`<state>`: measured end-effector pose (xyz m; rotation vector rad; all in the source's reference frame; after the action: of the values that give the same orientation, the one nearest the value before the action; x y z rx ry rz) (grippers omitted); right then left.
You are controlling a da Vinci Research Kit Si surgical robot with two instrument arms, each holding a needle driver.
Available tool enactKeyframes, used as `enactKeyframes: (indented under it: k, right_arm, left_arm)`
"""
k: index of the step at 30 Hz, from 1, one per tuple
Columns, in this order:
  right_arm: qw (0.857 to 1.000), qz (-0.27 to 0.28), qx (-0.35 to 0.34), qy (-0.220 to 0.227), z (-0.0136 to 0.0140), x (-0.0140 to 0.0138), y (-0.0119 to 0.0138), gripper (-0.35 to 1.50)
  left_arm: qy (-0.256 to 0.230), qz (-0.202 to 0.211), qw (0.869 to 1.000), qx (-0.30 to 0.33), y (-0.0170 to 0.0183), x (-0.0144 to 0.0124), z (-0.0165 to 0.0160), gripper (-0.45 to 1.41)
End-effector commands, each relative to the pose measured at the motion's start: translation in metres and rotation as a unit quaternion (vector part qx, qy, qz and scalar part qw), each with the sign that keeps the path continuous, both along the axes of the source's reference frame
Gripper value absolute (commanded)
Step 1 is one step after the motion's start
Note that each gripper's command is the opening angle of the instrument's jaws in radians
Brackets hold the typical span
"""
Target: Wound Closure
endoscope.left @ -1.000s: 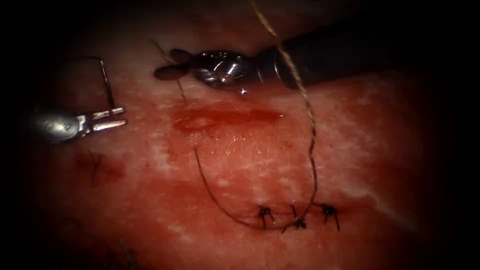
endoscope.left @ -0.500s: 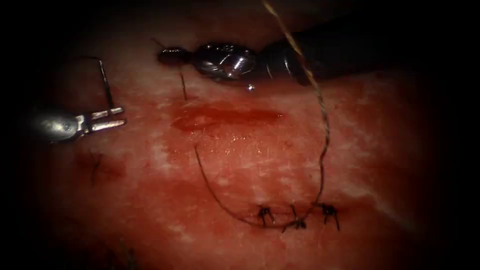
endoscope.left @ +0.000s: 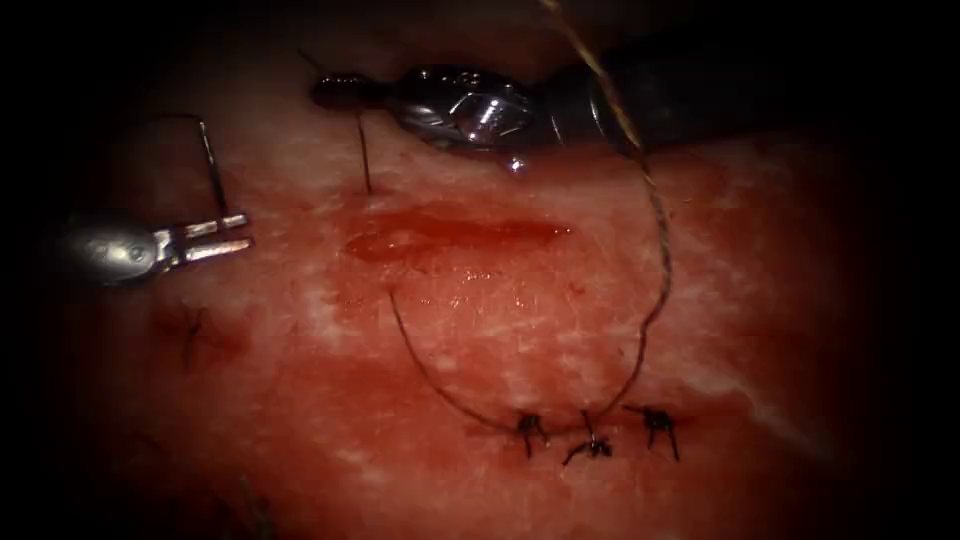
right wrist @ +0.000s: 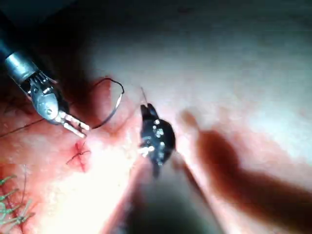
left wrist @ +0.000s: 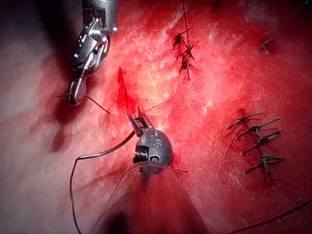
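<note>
Moved: right pincer [endoscope.left: 335, 92] has closed from open and slid right, at upper centre, clamped on a thread tail [endoscope.left: 364, 150].
Meaning: we judge it's tensioning thread [endoscope.left: 655, 240] near the open wound.
Left pincer [endoscope.left: 235, 235]: left of frame, grips needle [endoscope.left: 210, 160] by one end, off the tissue [endoscope.left: 480, 340].
Containers: none.
</note>
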<state>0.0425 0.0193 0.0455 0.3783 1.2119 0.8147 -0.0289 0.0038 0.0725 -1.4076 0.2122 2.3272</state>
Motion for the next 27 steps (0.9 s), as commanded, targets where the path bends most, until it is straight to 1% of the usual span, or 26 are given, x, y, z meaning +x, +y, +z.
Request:
enactKeyframes:
  k: [1, 4, 6, 7, 8, 9, 10, 12, 13, 14, 15, 16, 17, 18, 19, 20, 21, 22, 24, 27]
  right_arm:
    - [1.0, -0.001, -0.003, -0.001, 0.0005, 0.0007, -0.0005, -0.35]
    - [1.0, -0.003, -0.003, 0.005, 0.0005, 0.0007, -0.0003, -0.35]
    - [1.0, -0.002, -0.004, 0.009, 0.0006, 0.0006, -0.0002, 0.05]
    - [1.0, -0.002, -0.004, 0.009, 0.0006, 0.0006, -0.0002, 0.05]
    - [1.0, 0.004, -0.006, 0.012, 0.0006, 0.0005, -0.0001, 0.41]
    - [1.0, 0.004, -0.006, 0.012, 0.0006, 0.0005, -0.0001, 0.41]
    - [1.0, 0.015, -0.008, 0.014, 0.0004, 0.0003, 0.0001, 0.74]
    - [1.0, 0.025, -0.007, 0.008, 0.0, -0.0001, 0.0005, 1.03]
    - [0.999, 0.031, -0.005, 0.005, -0.0004, -0.0007, 0.0009, 1.13]
    - [0.999, 0.034, -0.006, 0.005, -0.0009, -0.0016, 0.0013, 1.15]
    - [0.999, 0.035, -0.008, 0.006, -0.0011, -0.002, 0.0014, 1.15]
    - [0.999, 0.035, -0.008, 0.006, -0.0011, -0.002, 0.0014, 1.15]
    - [0.999, 0.039, -0.008, 0.007, -0.0014, -0.0025, 0.0016, 1.15]
    - [0.999, 0.042, -0.01, 0.005, -0.0017, -0.0034, 0.0018, 1.16]
    - [0.999, 0.042, -0.012, 0.005, -0.0018, -0.0038, 0.0019, 1.16]
    - [0.999, 0.043, -0.014, 0.003, -0.0019, -0.0043, 0.002, 1.16]
    - [0.999, 0.046, -0.014, 0.001, -0.002, -0.005, 0.0021, 1.16]
    - [0.999, 0.047, -0.013, 0.0, -0.0021, -0.0054, 0.0022, 1.16]
    - [0.999, 0.046, -0.016, -0.002, -0.002, -0.0058, 0.0023, 1.16]
    - [0.999, 0.045, -0.016, -0.002, -0.0019, -0.0062, 0.0023, 1.16]
  left_arm:
    - [0.0, 0.001, 1.0, 0.001, -0.0008, -0.0004, 0.0006, -0.45]
    - [0.0, 0.001, 1.0, 0.001, -0.0007, -0.0004, 0.0008, -0.45]
    - [0.0, 0.002, 1.0, -0.001, -0.0006, -0.0004, 0.0012, -0.45]
    - [0.0, 0.002, 1.0, -0.001, -0.0006, -0.0004, 0.0012, -0.45]
    - [0.0, 0.001, 1.0, 0.004, -0.0006, -0.0003, 0.0018, -0.45]
    - [0.0, 0.001, 1.0, 0.004, -0.0006, -0.0003, 0.0018, -0.45]
    - [0.001, 0.004, 1.0, 0.005, -0.0007, -0.0002, 0.0027, -0.45]
    - [0.002, 0.0, 1.0, 0.013, -0.0007, 0.0, 0.0038, -0.45]
    - [0.001, -0.007, 1.0, 0.023, -0.0006, 0.0003, 0.0046, -0.3]
    - [-0.002, -0.019, 0.999, 0.041, -0.0004, 0.0007, 0.0056, 0.12]
    - [-0.001, -0.023, 0.999, 0.047, -0.0003, 0.0009, 0.006, 0.29]
    - [-0.001, -0.023, 0.999, 0.047, -0.0003, 0.0009, 0.006, 0.29]
    - [-0.004, -0.03, 0.998, 0.058, -0.0003, 0.0011, 0.0064, 0.59]
    - [-0.007, -0.042, 0.996, 0.076, -0.0003, 0.0015, 0.007, 0.99]
    - [-0.009, -0.057, 0.994, 0.094, -0.0002, 0.0017, 0.0073, 1.13]
    - [-0.01, -0.07, 0.992, 0.108, -0.0002, 0.0018, 0.0073, 1.21]
    - [-0.009, -0.096, 0.988, 0.124, 0.0001, 0.002, 0.0071, 1.31]
    - [-0.005, -0.108, 0.986, 0.128, 0.0004, 0.0021, 0.0068, 1.36]
    - [-0.003, -0.119, 0.984, 0.136, 0.0007, 0.0021, 0.0061, 1.36]
    - [0.001, -0.126, 0.981, 0.147, 0.0008, 0.0022, 0.0032, 1.31]
